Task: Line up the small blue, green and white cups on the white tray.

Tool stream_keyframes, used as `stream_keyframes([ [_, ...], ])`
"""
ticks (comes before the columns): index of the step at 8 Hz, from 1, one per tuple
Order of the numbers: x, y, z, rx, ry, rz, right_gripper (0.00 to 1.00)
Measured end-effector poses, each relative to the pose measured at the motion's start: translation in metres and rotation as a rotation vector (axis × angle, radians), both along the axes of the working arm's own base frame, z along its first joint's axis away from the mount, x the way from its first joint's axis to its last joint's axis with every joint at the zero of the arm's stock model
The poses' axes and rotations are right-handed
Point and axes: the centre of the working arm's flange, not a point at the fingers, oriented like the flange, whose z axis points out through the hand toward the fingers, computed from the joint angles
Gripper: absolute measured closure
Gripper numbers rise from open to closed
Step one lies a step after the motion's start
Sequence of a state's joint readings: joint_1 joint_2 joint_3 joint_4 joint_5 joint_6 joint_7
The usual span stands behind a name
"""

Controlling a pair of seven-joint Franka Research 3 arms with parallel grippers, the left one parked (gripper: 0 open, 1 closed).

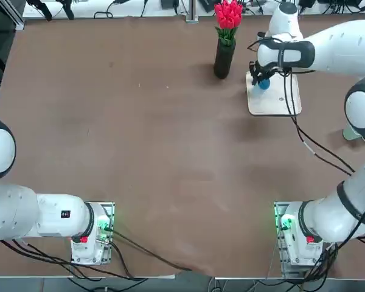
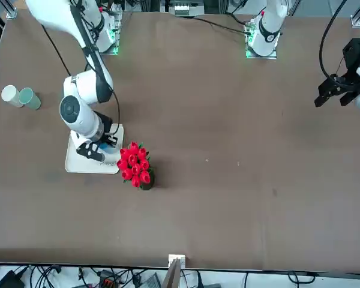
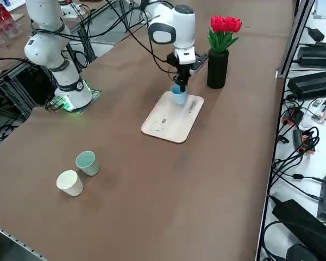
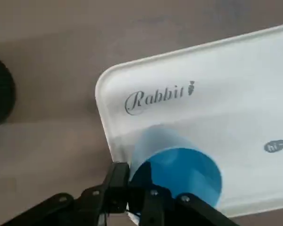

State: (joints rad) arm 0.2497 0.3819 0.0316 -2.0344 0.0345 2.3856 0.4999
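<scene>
My right gripper (image 3: 179, 86) is shut on the rim of the light blue cup (image 3: 179, 95), one finger inside it and one outside. The blue cup (image 4: 179, 165) is over the far end of the white tray (image 3: 171, 120), near the "Rabbit" lettering; I cannot tell whether it rests on the tray or hangs just above it. From overhead the gripper (image 1: 260, 76) hides most of the blue cup (image 1: 264, 84) at the tray's (image 1: 275, 102) far left corner. The green cup (image 3: 87, 162) and the white cup (image 3: 69, 182) lie side by side on the brown table, well away from the tray.
A tall black vase with red flowers (image 3: 218, 65) stands close beside the tray's far end, near the gripper. The arm's cable (image 1: 304, 137) trails over the tray and the table toward its base.
</scene>
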Motion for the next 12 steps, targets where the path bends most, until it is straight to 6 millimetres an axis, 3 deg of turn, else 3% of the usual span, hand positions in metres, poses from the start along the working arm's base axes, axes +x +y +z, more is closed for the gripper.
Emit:
stream_keyframes([
  [3, -0.001, 0.008, -0.006, 0.001, -0.009, 0.001, 0.94],
  [7, 0.001, 0.013, -0.002, -0.001, 0.001, 0.008, 0.27],
  [9, 0.01, 0.015, 0.022, -0.009, 0.033, 0.01, 0.0],
  [11, 0.014, 0.007, 0.069, -0.027, 0.089, -0.003, 0.0],
  [12, 0.013, -0.008, 0.096, -0.035, 0.114, -0.028, 0.0],
])
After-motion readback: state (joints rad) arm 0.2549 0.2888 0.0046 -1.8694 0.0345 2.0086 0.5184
